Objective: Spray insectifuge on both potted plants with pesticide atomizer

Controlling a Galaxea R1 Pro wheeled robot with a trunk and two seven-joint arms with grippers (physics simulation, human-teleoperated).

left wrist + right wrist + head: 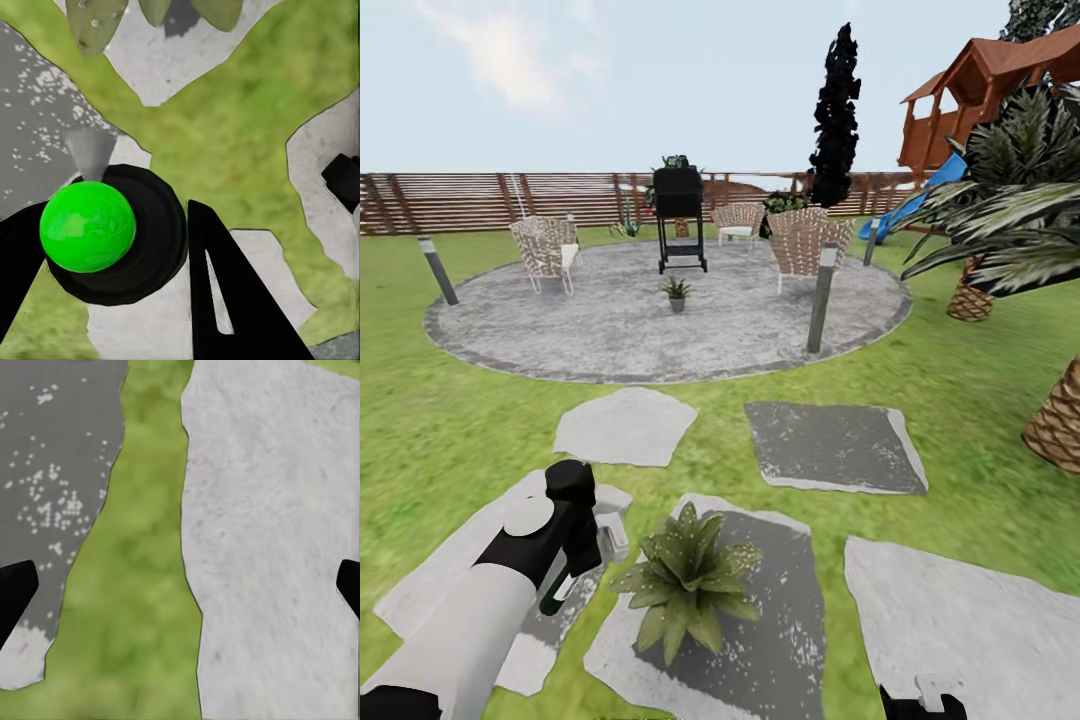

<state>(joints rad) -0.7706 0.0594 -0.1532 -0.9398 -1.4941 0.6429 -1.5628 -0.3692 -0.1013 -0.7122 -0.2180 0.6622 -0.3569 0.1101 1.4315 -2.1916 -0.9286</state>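
- The left gripper [585, 560] hangs low over the stepping stones [628, 425] at the near left of the head view, closed around the pesticide atomizer [565, 585]; the bottle's dark-green body pokes out below the fingers and its white trigger head shows beside them.
- In the left wrist view the bottle sits between the black fingers [232, 292], seen end-on as a bright green round [88, 226] ringed in black, with a pale cone-shaped nozzle [90, 154] at its edge.
- The near potted plant [685, 580], a speckled rosette, stands on a dark grey stone [790, 620] just beside the held bottle, on the robot's right of it; its leaf tips [94, 22] show in the left wrist view beyond the nozzle.
- The second potted plant [677, 293] stands well apart on the round patio [610, 330], in front of a black grill [679, 220] and between wicker chairs [546, 250].
- The right gripper [922, 700] barely shows at the lower edge of the head view; in its wrist view the dark fingertips [16, 592] sit far apart at opposite edges, holding nothing, over grass [142, 585] and a pale stone [277, 547].
- A slatted fence [460, 200] closes the lawn behind.
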